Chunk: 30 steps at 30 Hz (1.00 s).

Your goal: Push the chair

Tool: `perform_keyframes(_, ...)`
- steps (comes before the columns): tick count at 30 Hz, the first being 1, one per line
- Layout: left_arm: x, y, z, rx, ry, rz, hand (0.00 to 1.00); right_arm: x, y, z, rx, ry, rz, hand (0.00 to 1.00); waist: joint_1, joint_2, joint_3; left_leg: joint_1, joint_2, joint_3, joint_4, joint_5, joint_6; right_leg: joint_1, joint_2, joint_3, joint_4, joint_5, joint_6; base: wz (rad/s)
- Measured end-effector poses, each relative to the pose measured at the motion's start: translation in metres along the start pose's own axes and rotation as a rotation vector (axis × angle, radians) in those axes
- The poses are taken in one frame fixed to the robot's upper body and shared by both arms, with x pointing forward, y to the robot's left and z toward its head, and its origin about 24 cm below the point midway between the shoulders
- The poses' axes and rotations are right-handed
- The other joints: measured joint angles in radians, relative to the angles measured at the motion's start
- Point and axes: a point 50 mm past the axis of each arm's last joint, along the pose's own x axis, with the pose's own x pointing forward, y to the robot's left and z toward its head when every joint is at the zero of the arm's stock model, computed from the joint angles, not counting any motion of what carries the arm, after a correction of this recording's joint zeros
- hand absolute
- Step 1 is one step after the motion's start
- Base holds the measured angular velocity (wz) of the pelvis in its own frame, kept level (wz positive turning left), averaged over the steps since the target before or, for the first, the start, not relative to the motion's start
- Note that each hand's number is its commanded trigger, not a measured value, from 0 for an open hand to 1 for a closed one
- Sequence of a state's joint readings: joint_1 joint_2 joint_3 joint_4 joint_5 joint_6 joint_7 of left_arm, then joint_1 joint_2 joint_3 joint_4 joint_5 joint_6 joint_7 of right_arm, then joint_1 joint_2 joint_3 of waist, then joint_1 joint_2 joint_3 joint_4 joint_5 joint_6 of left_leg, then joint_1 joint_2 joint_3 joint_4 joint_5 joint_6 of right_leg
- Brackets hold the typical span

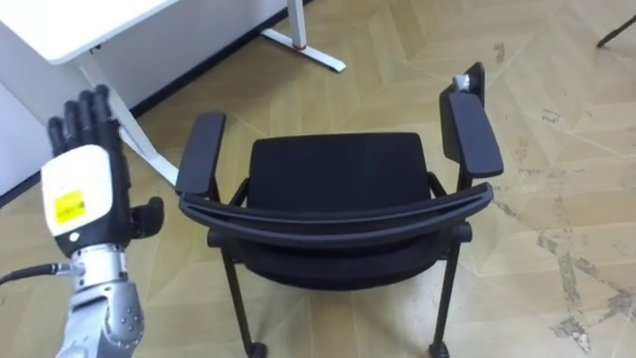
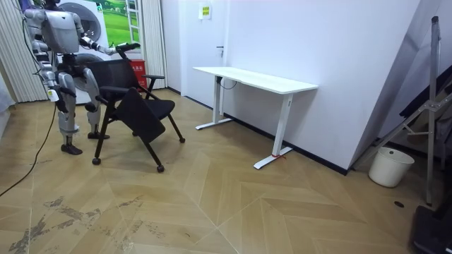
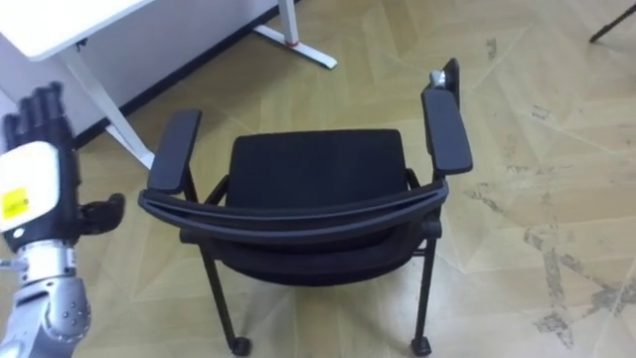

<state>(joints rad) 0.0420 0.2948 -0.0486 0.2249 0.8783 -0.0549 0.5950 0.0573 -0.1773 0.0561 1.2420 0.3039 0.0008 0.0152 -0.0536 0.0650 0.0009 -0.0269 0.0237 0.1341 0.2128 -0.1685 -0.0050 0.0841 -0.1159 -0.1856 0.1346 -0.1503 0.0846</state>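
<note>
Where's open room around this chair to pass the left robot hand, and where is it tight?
Open: the chair seat between the armrests, and the wood floor right of the right armrest. Tighter: the strip between the left armrest and the white desk's leg, with the left robot hand raised, open, left of that leg, and the slot under the backrest.

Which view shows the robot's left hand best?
The left eye view: the left hand shows whole, fingers straight, raised beside the left armrest of the chair, apart from it. The right eye view cuts it at the edge; in the room view it is too small.
</note>
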Motion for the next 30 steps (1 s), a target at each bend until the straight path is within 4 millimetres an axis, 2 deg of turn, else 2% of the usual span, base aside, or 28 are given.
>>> perform_keyframes(3,0.002,0.003,0.001,0.034,-0.034,-0.019,0.0,0.0,-0.004,0.001,-0.002,-0.012,-0.002,0.0,-0.001,0.01,0.004,0.008,-0.001,0.007,-0.008,0.0,0.0,0.0,0.0,0.019,0.0,0.0,0.0,-0.09)
perform_keyframes(8,0.005,0.005,0.006,0.091,-0.095,-0.054,0.0,0.0,-0.006,0.003,-0.004,-0.023,0.001,0.0,-0.001,0.017,0.0064,0.008,-0.001,0.006,-0.01,0.0,0.0,-0.001,0.0,0.023,-0.001,0.0,0.0,0.0)
perform_keyframes(16,0.009,0.009,0.011,0.208,-0.194,-0.153,0.0,0.0,-0.011,0.002,-0.031,-0.014,-0.012,0.0,-0.003,0.03,0.0024,0.006,-0.001,0.003,-0.008,0.0,0.0,0.0,0.0,0.017,-0.001,0.0,0.0,0.0)
perform_keyframes(21,0.013,0.016,0.017,0.267,-0.237,-0.239,0.0,0.0,-0.011,0.006,-0.051,-0.022,-0.001,0.0,-0.024,0.039,0.0061,0.02,-0.001,0.003,-0.011,0.0,0.0,0.012,0.0,0.018,-0.001,0.0,0.0,0.0)
perform_keyframes(26,0.015,0.019,0.022,0.279,-0.239,-0.311,0.0,0.0,-0.014,0.009,-0.061,-0.027,0.003,0.0,-0.025,0.047,0.0101,0.018,-0.001,0.004,-0.011,0.0,0.0,0.01,0.0,0.018,-0.002,0.0,0.0,0.0)
perform_keyframes(30,0.014,0.015,0.023,0.291,-0.219,-0.42,0.0,0.0,-0.014,0.013,-0.075,-0.031,0.014,0.0,-0.027,0.051,0.0091,0.011,-0.002,0.004,-0.009,0.0,0.0,0.003,-0.001,0.016,0.0,0.0,0.0,0.0)
